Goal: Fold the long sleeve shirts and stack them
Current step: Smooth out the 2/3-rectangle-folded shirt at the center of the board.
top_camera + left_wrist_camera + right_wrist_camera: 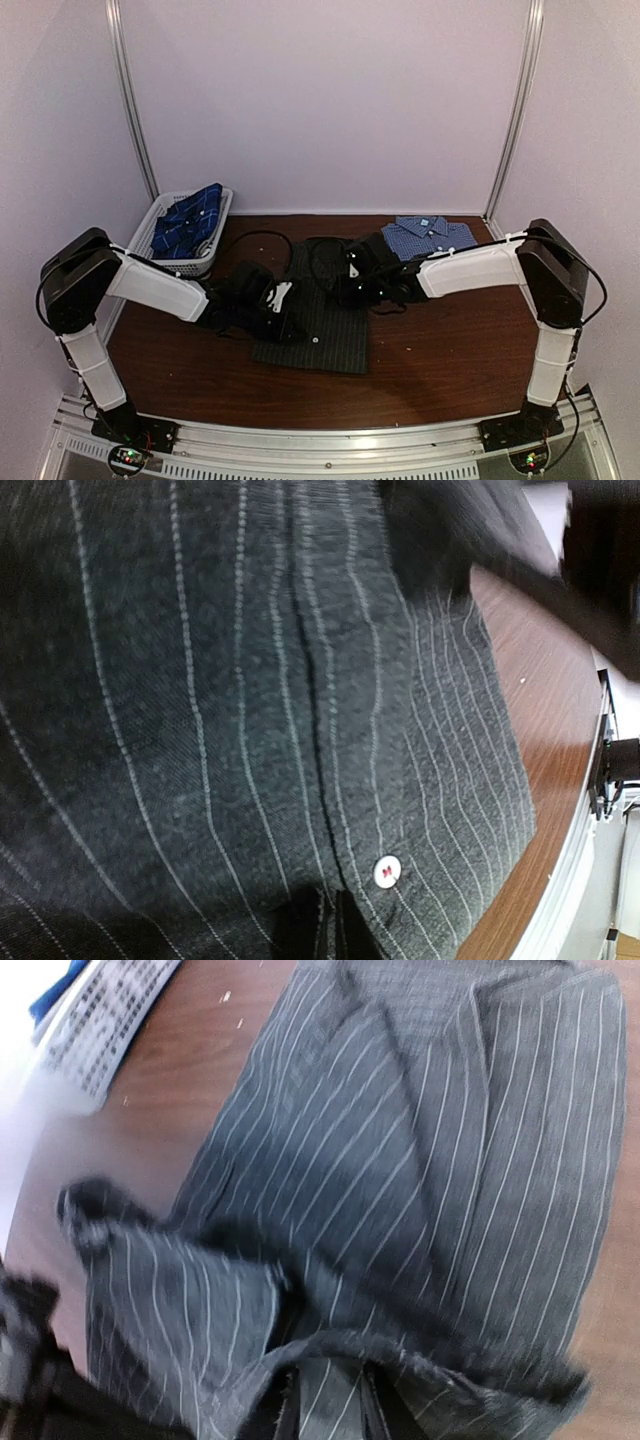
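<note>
A charcoal pinstripe shirt [318, 335] lies in the middle of the table. My left gripper [283, 312] sits on its left part, and the left wrist view shows its dark fingers [335, 935] pinched on a narrow fold of the cloth just beside a white button [387, 872]. My right gripper [352, 278] is at the shirt's right side. In the right wrist view its fingers are apart at a raised, bunched hem of the pinstripe cloth [420, 1160]. At the back right rests a folded blue-and-white check shirt [432, 236]. A navy plaid shirt [190, 222] is in the basket.
The white mesh basket [218, 205] stands at the back left corner, and its rim [110, 1010] shows in the right wrist view. Black cables [262, 240] loop from my arms above the brown table [440, 350]. Pale walls close off the back and both sides.
</note>
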`<state>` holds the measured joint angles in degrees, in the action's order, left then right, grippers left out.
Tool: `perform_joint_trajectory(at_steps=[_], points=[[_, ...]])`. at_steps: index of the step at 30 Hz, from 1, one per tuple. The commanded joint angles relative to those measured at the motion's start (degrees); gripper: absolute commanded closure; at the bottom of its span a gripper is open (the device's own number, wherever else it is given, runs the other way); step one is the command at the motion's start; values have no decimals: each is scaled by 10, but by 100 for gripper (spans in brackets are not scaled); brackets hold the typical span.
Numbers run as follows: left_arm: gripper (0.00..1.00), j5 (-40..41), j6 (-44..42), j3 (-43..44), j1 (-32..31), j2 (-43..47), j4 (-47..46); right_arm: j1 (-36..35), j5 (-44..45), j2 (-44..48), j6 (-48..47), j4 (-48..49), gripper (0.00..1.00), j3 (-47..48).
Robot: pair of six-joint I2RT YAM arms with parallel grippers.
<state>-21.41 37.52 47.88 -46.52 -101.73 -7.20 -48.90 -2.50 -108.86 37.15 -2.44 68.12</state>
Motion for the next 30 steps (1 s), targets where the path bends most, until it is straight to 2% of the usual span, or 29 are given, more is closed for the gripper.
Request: perform_joint_trajectory(at_steps=[1,5,10,15,19,25,30], points=[[94,11,-10,4,-7,-6,-29,35,12,-39,-18,-19,75,51],[94,19,-15,15,-7,1,-10,48,10,-70,-35,-31,68,75],[88,53,-34,58,-5,18,45,65,12,-67,-55,-45,48,90],[85,81,-40,91,14,38,88,72,29,-34,-80,-90,40,123],[85,115,-38,90,32,71,106,71,34,17,-78,-98,43,110],[85,138,-41,83,73,101,147,45,-1,71,-49,-70,61,41],[86,123,-52,78,99,100,155,22,-25,66,-25,-34,76,-10]])
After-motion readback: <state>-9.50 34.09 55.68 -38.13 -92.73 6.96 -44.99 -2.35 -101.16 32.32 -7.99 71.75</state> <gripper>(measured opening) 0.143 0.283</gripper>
